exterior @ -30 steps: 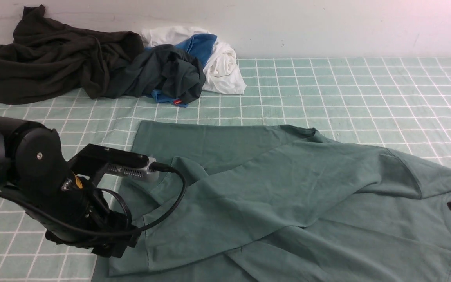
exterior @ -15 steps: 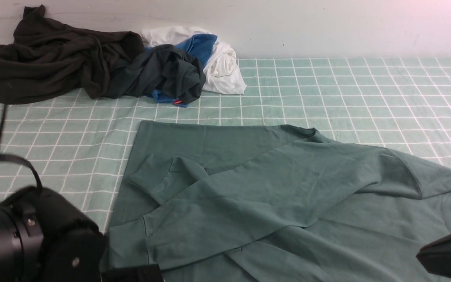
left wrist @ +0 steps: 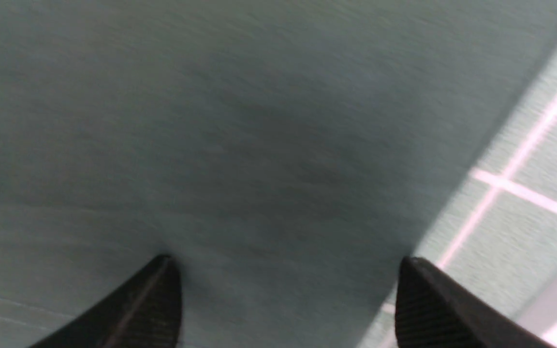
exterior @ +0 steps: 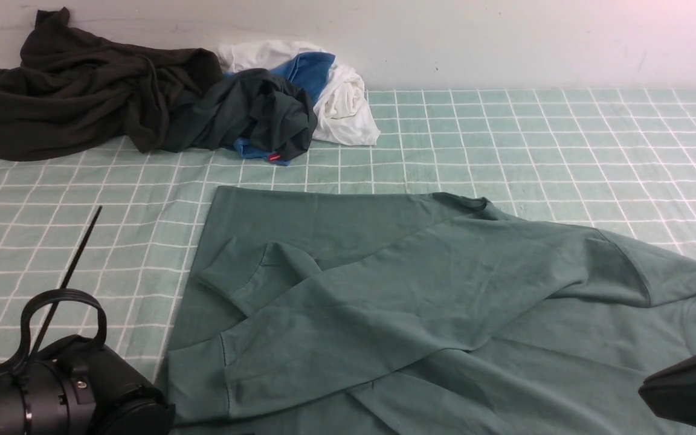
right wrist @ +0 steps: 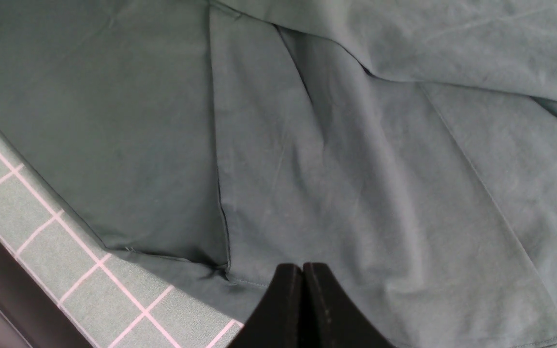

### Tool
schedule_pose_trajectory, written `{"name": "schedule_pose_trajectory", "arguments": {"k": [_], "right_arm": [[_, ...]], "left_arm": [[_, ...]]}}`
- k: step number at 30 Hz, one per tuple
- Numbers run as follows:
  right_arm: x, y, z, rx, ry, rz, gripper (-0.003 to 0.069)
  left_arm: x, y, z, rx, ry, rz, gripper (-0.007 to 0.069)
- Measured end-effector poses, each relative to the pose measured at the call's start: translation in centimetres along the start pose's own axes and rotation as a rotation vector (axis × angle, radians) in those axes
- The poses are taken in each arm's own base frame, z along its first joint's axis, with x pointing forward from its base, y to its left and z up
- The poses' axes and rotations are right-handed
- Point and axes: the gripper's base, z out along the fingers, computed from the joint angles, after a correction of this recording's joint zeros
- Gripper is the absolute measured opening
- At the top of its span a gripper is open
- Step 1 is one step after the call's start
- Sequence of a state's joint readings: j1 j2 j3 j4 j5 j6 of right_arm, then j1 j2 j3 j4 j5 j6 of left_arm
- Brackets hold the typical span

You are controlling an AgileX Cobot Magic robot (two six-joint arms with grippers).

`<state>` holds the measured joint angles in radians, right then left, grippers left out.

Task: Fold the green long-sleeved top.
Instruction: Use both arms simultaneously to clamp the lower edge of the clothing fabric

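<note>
The green long-sleeved top point(exterior: 420, 290) lies spread over the near half of the table, one sleeve folded across its body with the cuff point(exterior: 233, 284) at the left. In the left wrist view my left gripper point(left wrist: 285, 261) is open, its two black fingertips point(left wrist: 162, 290) wide apart just above blurred green cloth by the top's edge, with nothing between them. In the right wrist view my right gripper point(right wrist: 302, 267) is shut and empty over the top's creased cloth point(right wrist: 356, 159) near a hem. In the front view the left arm's black body and the right gripper's shut fingers show.
A pile of clothes sits at the back left: a blackish-olive garment point(exterior: 82, 84), a dark teal one point(exterior: 257, 112), a blue one point(exterior: 309, 69) and a white one point(exterior: 342, 96). The green checked tablecloth point(exterior: 535, 139) covers the table up to the white wall.
My left arm has drawn back from the sleeve cuff to the near left corner, and its jaws have opened wider. The sleeve stays lying across the body. The right arm shifted a little.
</note>
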<state>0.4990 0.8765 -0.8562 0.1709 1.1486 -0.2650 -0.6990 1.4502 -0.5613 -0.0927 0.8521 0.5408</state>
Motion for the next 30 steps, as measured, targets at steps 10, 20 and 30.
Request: {"name": "schedule_pose_trajectory", "arguments": {"k": [10,20,30], "right_arm": [[0.0,0.0,0.0,-0.001,0.0,-0.001,-0.0014],[0.0,0.0,0.0,-0.002,-0.001,-0.001,-0.0014],[0.0,0.0,0.0,0.003,-0.002,-0.004,-0.0014]], "left_arm": [[0.0,0.2,0.1,-0.015,0.014,0.082,0.0524],[-0.2,0.5,0.3,-0.033,0.02,0.084,0.0293],[-1.2,0.6,-1.0,0.016,0.041,0.038,0.0005]]}}
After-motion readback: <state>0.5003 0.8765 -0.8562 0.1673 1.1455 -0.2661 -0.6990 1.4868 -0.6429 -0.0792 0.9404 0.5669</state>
